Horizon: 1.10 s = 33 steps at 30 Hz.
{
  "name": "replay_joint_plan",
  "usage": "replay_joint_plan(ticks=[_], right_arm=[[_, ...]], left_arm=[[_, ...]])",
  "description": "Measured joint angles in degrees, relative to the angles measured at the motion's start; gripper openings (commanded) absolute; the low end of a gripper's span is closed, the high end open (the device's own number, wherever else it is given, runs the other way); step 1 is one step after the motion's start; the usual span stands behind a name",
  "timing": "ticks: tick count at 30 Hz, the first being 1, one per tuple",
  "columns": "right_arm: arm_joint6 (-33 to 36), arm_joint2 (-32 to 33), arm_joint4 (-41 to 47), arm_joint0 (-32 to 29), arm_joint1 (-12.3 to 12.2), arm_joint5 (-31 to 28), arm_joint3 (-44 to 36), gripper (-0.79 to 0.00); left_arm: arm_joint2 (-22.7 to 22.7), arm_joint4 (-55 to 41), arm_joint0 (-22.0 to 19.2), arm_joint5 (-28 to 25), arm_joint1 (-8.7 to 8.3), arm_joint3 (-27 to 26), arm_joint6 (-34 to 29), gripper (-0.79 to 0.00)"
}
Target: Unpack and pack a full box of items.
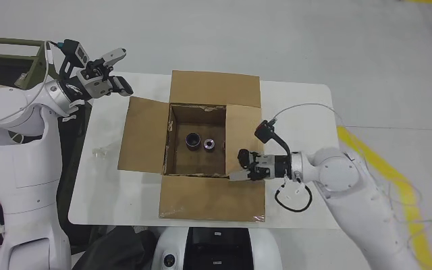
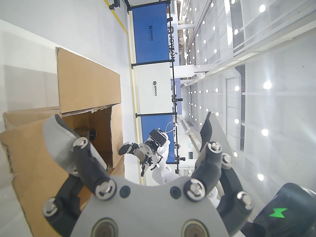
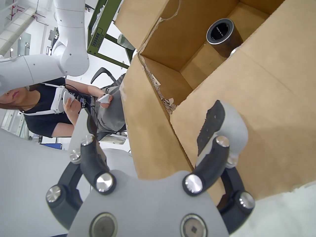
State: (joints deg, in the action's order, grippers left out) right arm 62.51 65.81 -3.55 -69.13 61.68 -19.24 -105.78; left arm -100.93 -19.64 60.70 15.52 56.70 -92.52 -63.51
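Observation:
An open cardboard box stands mid-table with three flaps spread out and the right one folded inward. On its floor lie a dark cylinder and a smaller metal part. The cylinder shows deep in the box in the right wrist view, and its end in the left wrist view. My right gripper hovers open over the box's right flap, one finger each side of that flap's edge. My left gripper is open and empty, raised off the table's far left corner.
The white table has free room on both sides of the box. A small clear item lies on the table left of the box. A green frame stands beyond the left edge. A loose cable loops above the right arm.

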Motion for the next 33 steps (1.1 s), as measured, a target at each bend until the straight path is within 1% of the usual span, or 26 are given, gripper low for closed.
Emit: replay_joint_plan(ticks=[2, 8, 12, 18, 23, 28, 33], right_arm=[[-0.09, 1.18, 0.66, -0.74, -0.27, -0.69, -0.66, 0.0], [-0.87, 7.44, 4.45, -3.47, -1.37, -2.85, -0.86, 0.0], [-1.8, 12.46, 7.75, -5.34, -2.09, -4.41, 1.12, 0.0], [-2.36, 18.02, 11.08, -7.14, -2.91, -6.04, 6.02, 0.0], [-2.2, 20.48, 11.87, -7.46, -3.41, -7.09, 10.78, 0.0], [-1.06, 21.22, 14.25, -6.54, -3.7, -8.27, 15.05, 0.0], [-0.03, 21.12, 14.62, -5.75, -3.83, -8.5, 16.49, 0.0]], left_arm=[[0.0, 0.0, 0.0, 0.0, 0.0, 0.0, 0.0, 0.0], [0.0, 0.0, 0.0, 0.0, 0.0, 0.0, 0.0, 0.0], [0.0, 0.0, 0.0, 0.0, 0.0, 0.0, 0.0, 0.0], [0.0, 0.0, 0.0, 0.0, 0.0, 0.0, 0.0, 0.0], [0.0, 0.0, 0.0, 0.0, 0.0, 0.0, 0.0, 0.0], [0.0, 0.0, 0.0, 0.0, 0.0, 0.0, 0.0, 0.0], [0.0, 0.0, 0.0, 0.0, 0.0, 0.0, 0.0, 0.0]])
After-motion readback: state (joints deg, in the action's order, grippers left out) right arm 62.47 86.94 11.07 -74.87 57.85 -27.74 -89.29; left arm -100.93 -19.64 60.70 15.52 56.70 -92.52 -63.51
